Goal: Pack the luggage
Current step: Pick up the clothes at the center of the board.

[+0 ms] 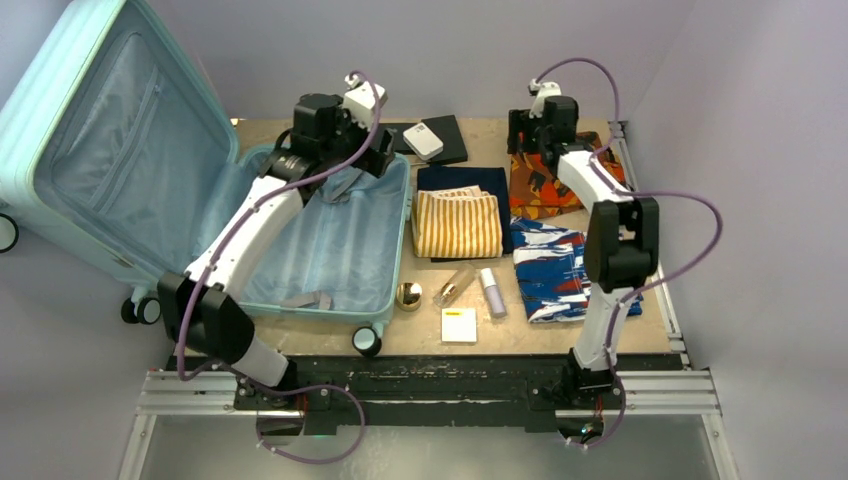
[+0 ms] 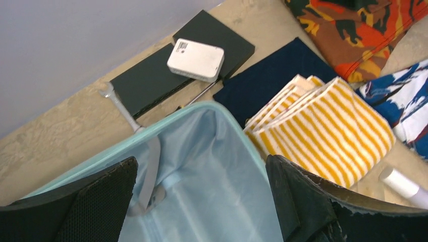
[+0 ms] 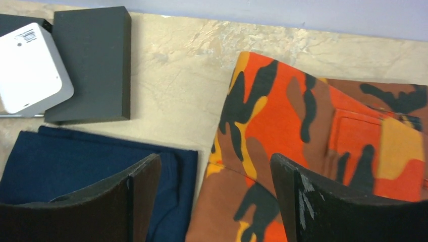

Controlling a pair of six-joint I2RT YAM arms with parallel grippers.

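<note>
While its ribbed lid leans up and back at the far left, the large pale mint hard-shell suitcase [image 1: 345, 245] lies open on the left part of the tan table [image 1: 530, 338], its light-blue lining showing and two grey straps [image 1: 305, 299] lying loose near its front wall. The left gripper [image 2: 201, 166] hangs over the far right corner of the case's base, its fingers spread wide with nothing between them.

Just right of the case sits a folded yellow-and-white striped towel [image 1: 457, 222], lying on a folded navy cloth [image 1: 463, 180]. Beyond these, a flat white box [image 1: 423, 139] rests on two black slabs [image 1: 452, 143]. In front of the towel lie a round gold cap [image 1: 408, 296], a clear bottle with gold trim [image 1: 453, 287], a pale tube [image 1: 491, 292] and a square yellow-and-white pad [image 1: 459, 325].

Further right, the right gripper [image 3: 216, 166] hovers over the far edge of an orange camouflage garment [image 3: 323, 136], beside the navy cloth; its fingers stand apart, holding nothing. A blue, white and red patterned garment [image 1: 550, 265] lies nearer the arms.
</note>
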